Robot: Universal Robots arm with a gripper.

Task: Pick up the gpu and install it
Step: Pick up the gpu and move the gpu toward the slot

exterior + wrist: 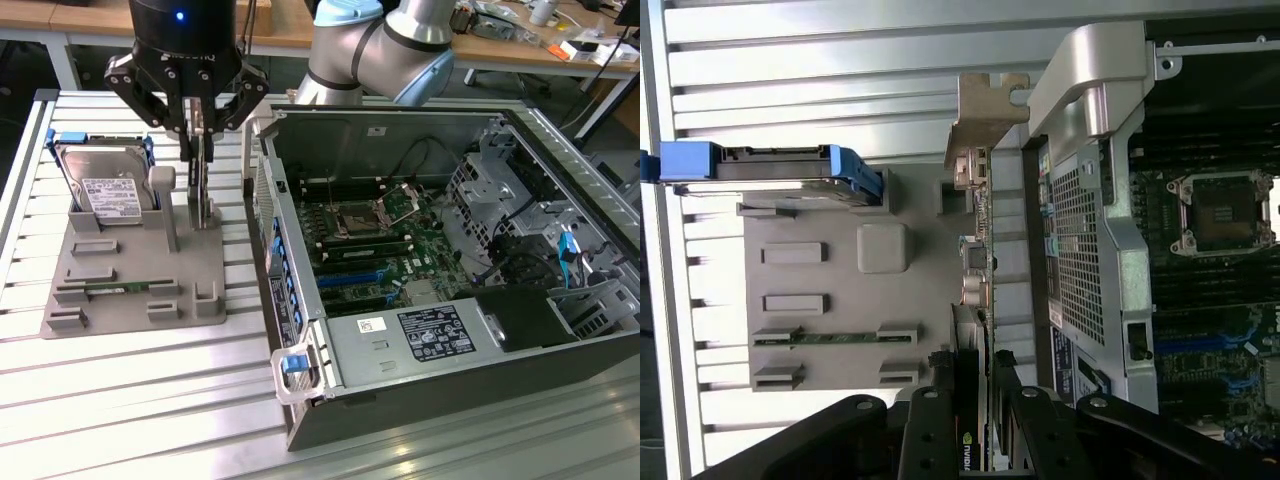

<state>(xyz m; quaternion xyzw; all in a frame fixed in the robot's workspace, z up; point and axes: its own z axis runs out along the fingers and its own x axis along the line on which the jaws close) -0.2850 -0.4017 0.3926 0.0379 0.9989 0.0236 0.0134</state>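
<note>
The gpu (203,195) is a thin dark card standing on edge on the grey holder plate (140,262), at the exterior view's left. My gripper (199,150) hangs straight above it, shut on the card's upper edge with one finger on each face. In the wrist view the gpu (973,320) runs edge-on away from my gripper (973,375). Black fingers (940,400) press both of its sides, and its silver bracket (985,105) is at the far end. Its lower edge looks level with the plate's slot; I cannot tell whether it has lifted.
The open computer case (300,330) lies just to the exterior view's right of the plate, its motherboard (400,240) and blue card slots (365,275) exposed. On the plate a hard drive (105,190) leans upright, a grey post (163,200) stands beside the card, and a green memory stick (118,290) lies flat.
</note>
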